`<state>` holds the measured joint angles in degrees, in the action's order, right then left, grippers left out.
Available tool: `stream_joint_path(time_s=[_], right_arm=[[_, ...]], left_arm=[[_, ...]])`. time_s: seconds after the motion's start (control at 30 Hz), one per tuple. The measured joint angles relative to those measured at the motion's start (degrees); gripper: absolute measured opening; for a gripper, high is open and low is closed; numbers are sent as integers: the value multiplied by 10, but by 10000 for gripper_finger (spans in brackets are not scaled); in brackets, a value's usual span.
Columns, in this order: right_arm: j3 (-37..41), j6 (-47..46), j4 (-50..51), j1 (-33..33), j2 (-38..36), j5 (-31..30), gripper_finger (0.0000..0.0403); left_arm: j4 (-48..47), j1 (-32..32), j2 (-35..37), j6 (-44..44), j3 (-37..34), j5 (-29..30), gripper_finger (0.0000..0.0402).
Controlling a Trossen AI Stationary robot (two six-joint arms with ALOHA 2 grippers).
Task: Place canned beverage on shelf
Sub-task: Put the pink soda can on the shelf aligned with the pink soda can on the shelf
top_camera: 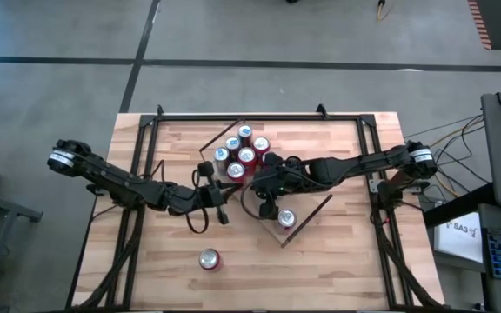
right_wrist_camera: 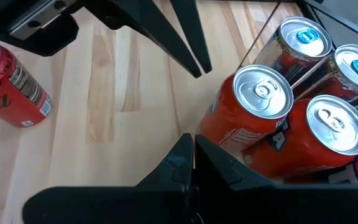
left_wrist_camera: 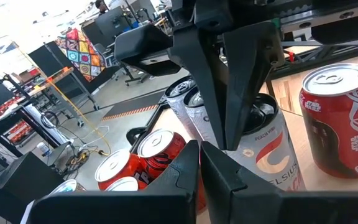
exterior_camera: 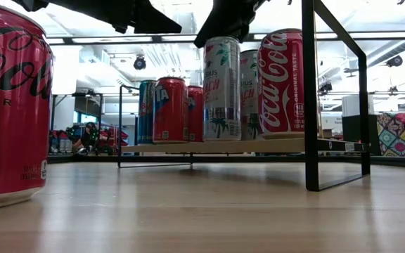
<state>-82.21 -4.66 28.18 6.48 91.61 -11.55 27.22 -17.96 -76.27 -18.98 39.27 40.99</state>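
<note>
standing upright, cans (top_camera: 241, 154) on shelf (top_camera: 307, 219)

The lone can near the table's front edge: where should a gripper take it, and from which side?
Grip the lone can across its round side wall, coming straight down over its top. It stands upright, apart from everything else, so both sides are free. Both grippers are shut and must open first.

Robotics lab or workshop: concrete floor (top_camera: 320, 35), loose cables (top_camera: 446, 135), cluttered workbenches (left_wrist_camera: 17, 115), ceiling strip lights (exterior_camera: 118, 41).
</note>
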Motion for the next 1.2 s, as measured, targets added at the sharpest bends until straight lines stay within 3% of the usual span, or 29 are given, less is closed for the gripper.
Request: stream_joint_path(time_s=[0.43,0.87,1.2], right_arm=[[-14,8,19,7,-13,-1,9],[-47,-48,141,15,-27,-8,9],[-47,-112,234,15,-69,-87,9]], left_arm=[[0,0,0,0,0,0,0],[0,0,0,0,0,0,0],[2,0,0,0,0,0,0]])
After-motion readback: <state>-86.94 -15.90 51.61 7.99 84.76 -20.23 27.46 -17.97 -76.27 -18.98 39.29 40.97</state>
